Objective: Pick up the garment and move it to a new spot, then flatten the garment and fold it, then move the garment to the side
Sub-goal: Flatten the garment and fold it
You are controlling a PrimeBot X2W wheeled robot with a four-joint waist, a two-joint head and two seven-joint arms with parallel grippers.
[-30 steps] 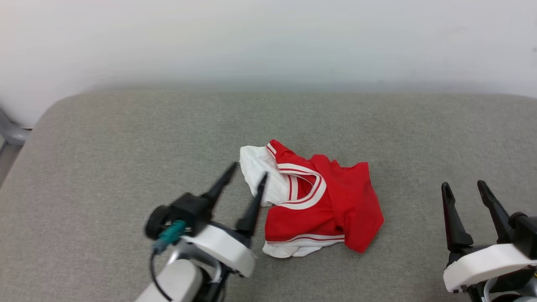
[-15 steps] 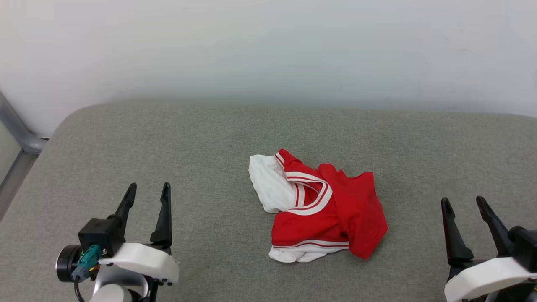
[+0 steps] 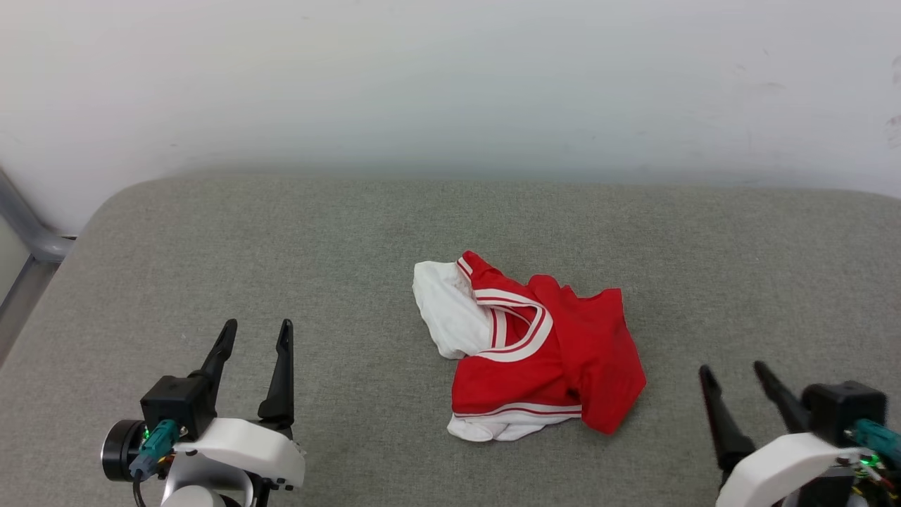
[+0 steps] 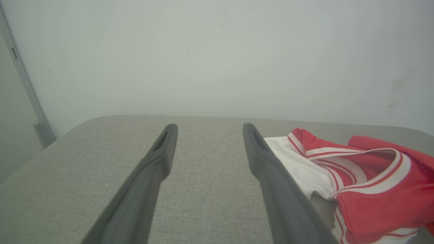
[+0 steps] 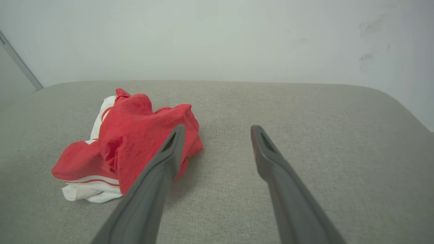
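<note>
Red jersey [image 3: 549, 366]: crumpled; flattening pending, we judge.
Left pincer [image 3: 257, 325], right pincer [image 3: 732, 368]: spread, empty.
Next: we pinch its right side, right pincer alone.

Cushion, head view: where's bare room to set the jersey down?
Widest: between left claw and jersey, back to the wall. Also right of the jersey, beyond the right claw, to the cushion edge. Crowded: mid-cushion, at the jersey.
</note>
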